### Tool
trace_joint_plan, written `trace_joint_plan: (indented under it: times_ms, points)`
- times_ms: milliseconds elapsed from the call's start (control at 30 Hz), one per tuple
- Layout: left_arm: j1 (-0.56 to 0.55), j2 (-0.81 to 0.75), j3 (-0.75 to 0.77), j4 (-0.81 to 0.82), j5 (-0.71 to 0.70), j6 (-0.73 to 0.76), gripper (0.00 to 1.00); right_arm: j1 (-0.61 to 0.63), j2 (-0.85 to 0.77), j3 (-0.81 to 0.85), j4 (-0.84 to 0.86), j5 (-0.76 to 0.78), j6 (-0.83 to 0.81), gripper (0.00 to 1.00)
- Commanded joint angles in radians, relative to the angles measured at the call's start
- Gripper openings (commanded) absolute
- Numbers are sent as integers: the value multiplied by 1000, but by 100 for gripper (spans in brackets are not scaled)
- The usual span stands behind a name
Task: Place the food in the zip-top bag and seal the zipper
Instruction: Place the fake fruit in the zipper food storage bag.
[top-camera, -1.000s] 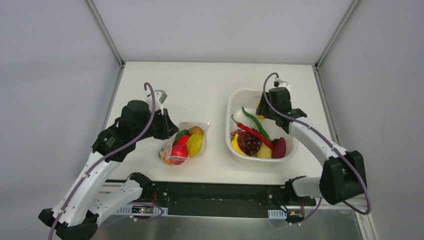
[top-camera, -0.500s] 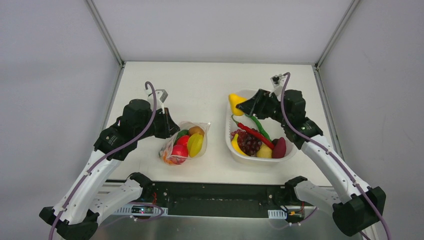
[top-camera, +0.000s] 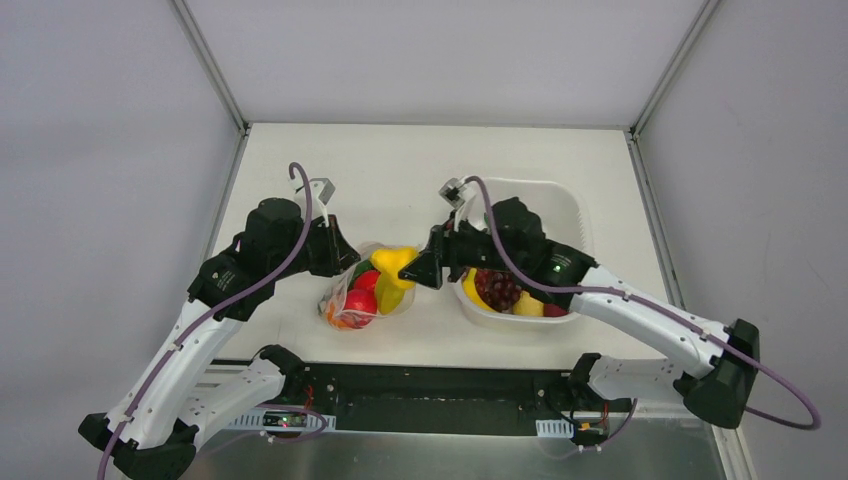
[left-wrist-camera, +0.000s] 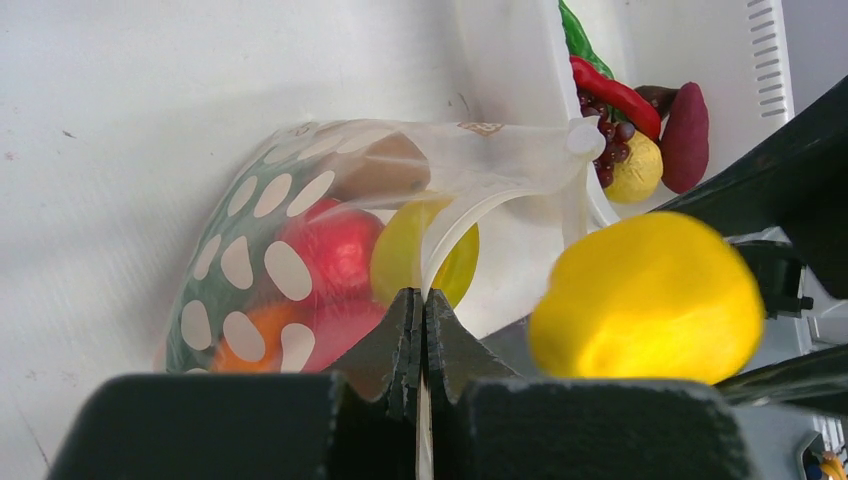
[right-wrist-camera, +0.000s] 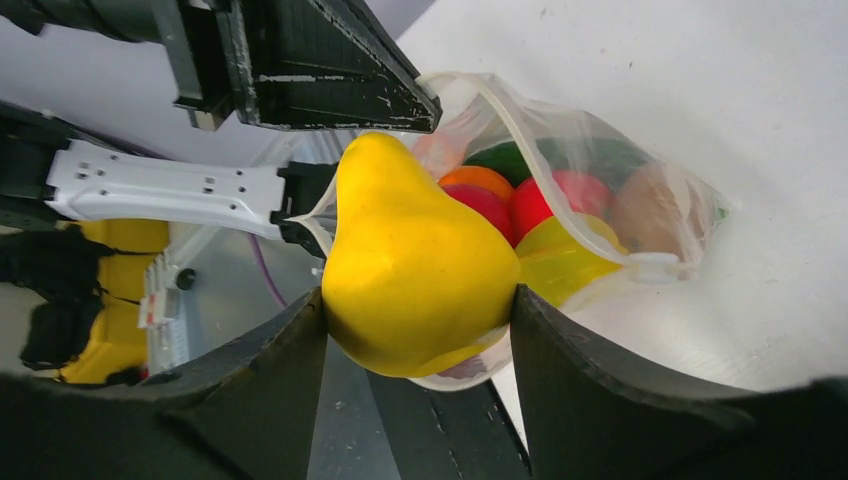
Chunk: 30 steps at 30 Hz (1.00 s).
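The dotted zip-top bag (top-camera: 352, 300) lies on the table between the arms, mouth toward the basket, holding red, orange, yellow, green and brown toy food (left-wrist-camera: 335, 250). My left gripper (top-camera: 338, 258) is shut on the bag's upper mouth edge, the zipper strip (left-wrist-camera: 455, 215), and holds it up and open. My right gripper (top-camera: 420, 270) is shut on a yellow pear (top-camera: 393, 260) and holds it just above the bag's mouth. The pear (right-wrist-camera: 410, 260) fills the right wrist view, with the open bag (right-wrist-camera: 640, 215) behind it. It also shows in the left wrist view (left-wrist-camera: 645, 297).
A white basket (top-camera: 570, 205) stands to the right with purple grapes (top-camera: 497, 287), a yellow lemon (top-camera: 528, 304) and a dark red piece. A red chili (left-wrist-camera: 615, 95) and a green pepper (left-wrist-camera: 575, 30) lie in it. The table's front edge runs just below the bag.
My right gripper has lifted the yellow pear out of the basket and carried it left to the bag's mouth. My left gripper has kept its hold on the bag's edge.
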Motion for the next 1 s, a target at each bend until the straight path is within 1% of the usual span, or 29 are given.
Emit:
trace_joint_plan:
  times_ms: [0,33,133,333,433,500,567,633,700,800,867,967]
  points:
    - [8,-10,8,15,-34,-12,0,103,95,134,-114,217,-148,38]
    - [8,-10,11,15,-34,-12,0,111,114,145,-121,273,-151,38]
    - [8,-16,15,16,-46,-17,0,125,172,181,-133,372,-165,39]
    - [8,-23,23,17,-75,-25,0,166,294,296,-182,440,-189,46]
    - [8,-25,23,20,-80,-31,0,189,360,366,-200,497,-190,59]
    - [8,-28,17,26,-90,-37,0,194,376,384,-198,492,-184,63]
    - [8,-33,18,24,-105,-43,0,194,377,387,-201,460,-186,69]
    - [8,-44,15,23,-122,-44,0,194,368,386,-225,454,-197,75]
    - [8,-55,14,14,-141,-43,0,194,343,378,-236,462,-194,77]
    - [8,-67,4,12,-153,-41,0,192,258,310,-152,411,-181,83]
    - [9,-64,3,10,-151,-36,0,191,201,280,-109,365,-170,84]
    - [8,-63,6,-8,-160,-11,0,187,79,191,-15,391,-175,84]
